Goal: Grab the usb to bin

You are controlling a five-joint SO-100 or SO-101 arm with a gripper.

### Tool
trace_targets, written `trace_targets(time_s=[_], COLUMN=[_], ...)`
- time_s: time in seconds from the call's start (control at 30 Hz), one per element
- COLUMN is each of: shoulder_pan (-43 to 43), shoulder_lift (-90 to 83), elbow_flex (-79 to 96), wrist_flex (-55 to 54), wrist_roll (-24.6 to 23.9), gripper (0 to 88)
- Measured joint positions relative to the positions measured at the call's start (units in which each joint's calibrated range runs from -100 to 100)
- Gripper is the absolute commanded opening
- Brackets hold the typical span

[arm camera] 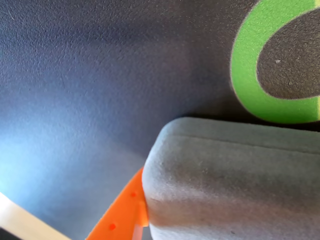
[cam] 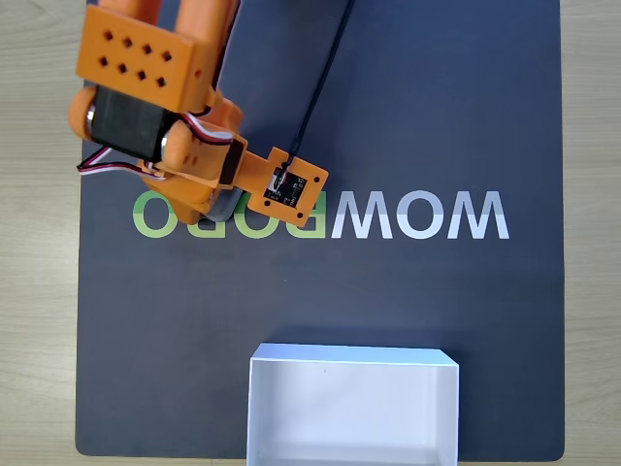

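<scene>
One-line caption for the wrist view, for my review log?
Close-up of the grey usb block on the dark mat, an orange gripper finger against its lower-left edge, beside a green printed letter.

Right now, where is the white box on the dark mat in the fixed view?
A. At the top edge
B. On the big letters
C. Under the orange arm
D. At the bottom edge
D: in the fixed view the box sits at the mat's bottom edge, well below the letters and the arm.
</scene>
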Motion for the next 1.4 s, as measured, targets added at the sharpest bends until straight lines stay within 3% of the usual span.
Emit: trace_targets(time_s=[0.27, 0.63, 0.83, 1.07, 1.4], shoulder_pan=[-2.1, -18.2, -24.0, -26.3, -27.3], shoulder_lift=[-10.5, -52.1, -64.9, -54.9, -13.4], elbow_flex=[0.3, 0.7, 2.2, -2.7, -35.9], wrist_flex=[-1.0, -1.0, -4.7, -9.1, -5.3], wrist_roll=[0.2, 3.6, 6.8, 7.4, 2.7], gripper=[15.3, 15.4, 15.4, 15.4, 15.3])
